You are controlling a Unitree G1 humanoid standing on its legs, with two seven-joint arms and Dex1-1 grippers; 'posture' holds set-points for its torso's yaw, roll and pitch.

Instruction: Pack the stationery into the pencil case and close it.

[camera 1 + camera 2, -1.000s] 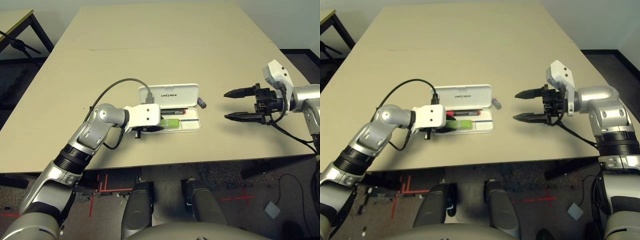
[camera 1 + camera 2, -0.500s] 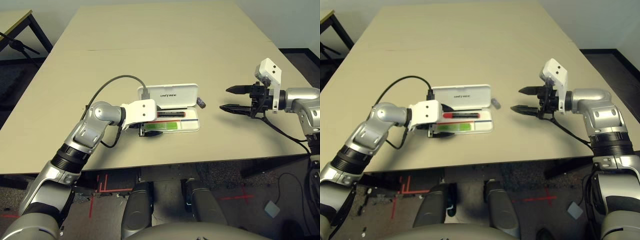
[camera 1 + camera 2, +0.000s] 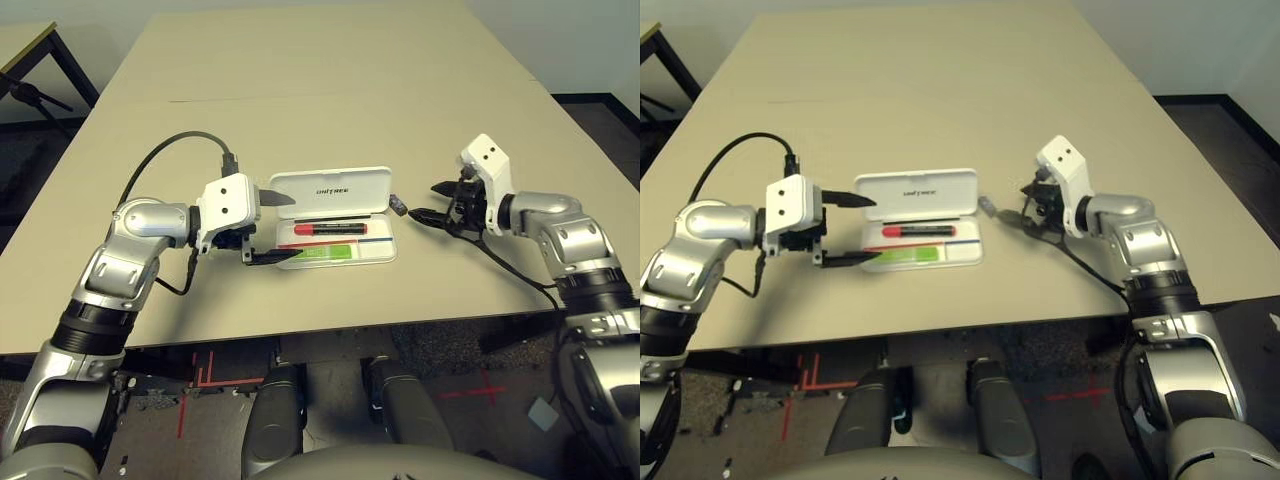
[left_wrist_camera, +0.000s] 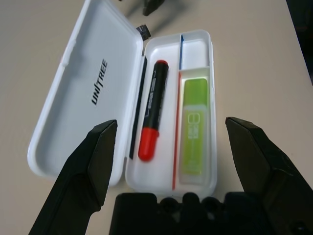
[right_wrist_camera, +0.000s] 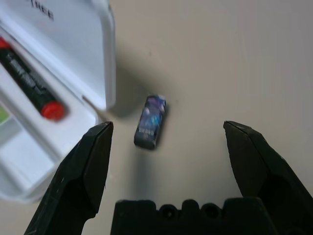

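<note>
Right wrist view: eraser (image 5: 151, 121) lies between open right tool (image 5: 168, 169) fingers.

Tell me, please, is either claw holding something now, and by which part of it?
Nothing is held. The left claw is open before the pencil case; the right claw is open over the small dark eraser, which lies on the table, untouched.

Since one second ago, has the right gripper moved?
Yes. The right gripper has come closer to the pencil case, toward the eraser.

Eraser block (image 5: 150, 121) print blurred, unreadable; pencil case (image 5: 73, 44) cut by picture edge.
</note>
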